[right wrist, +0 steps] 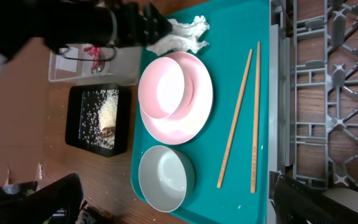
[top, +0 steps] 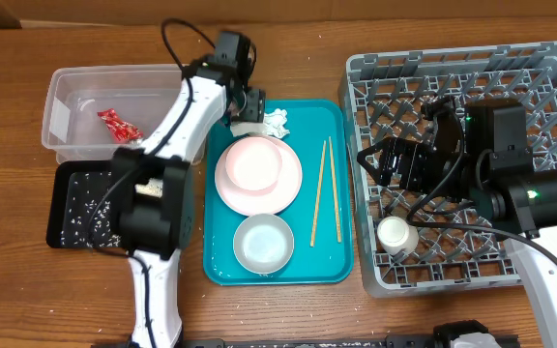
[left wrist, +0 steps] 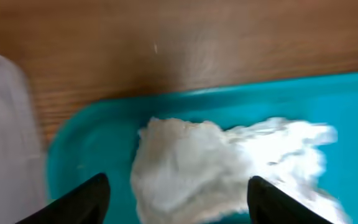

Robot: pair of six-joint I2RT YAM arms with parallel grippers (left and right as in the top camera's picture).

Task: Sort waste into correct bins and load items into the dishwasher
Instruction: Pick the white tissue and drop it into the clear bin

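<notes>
Two arms in view. Left gripper (left wrist: 178, 186) is spread wide, one finger each side of the napkin (top: 275, 121) at the far-left corner of the teal tray (top: 332, 266); we can't tell if it touches. Right gripper (top: 387, 162) hangs over the rack (top: 549, 58), fingers apart, holding nothing. Wrapper (top: 119, 124) sits in the tub (top: 66, 82), scraps (top: 90, 208) in the black tray (top: 61, 208). Cup (top: 395, 235) is in the rack's near-left corner. We see plate (top: 259, 193), bowl (top: 264, 242) and chopsticks (top: 325, 188) on the teal tray.

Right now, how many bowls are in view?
2. A pink bowl sits on the pink plate; a whitish bowl sits at the robot-side end of the teal tray. Part of the rack is hidden, so more may exist.
</notes>
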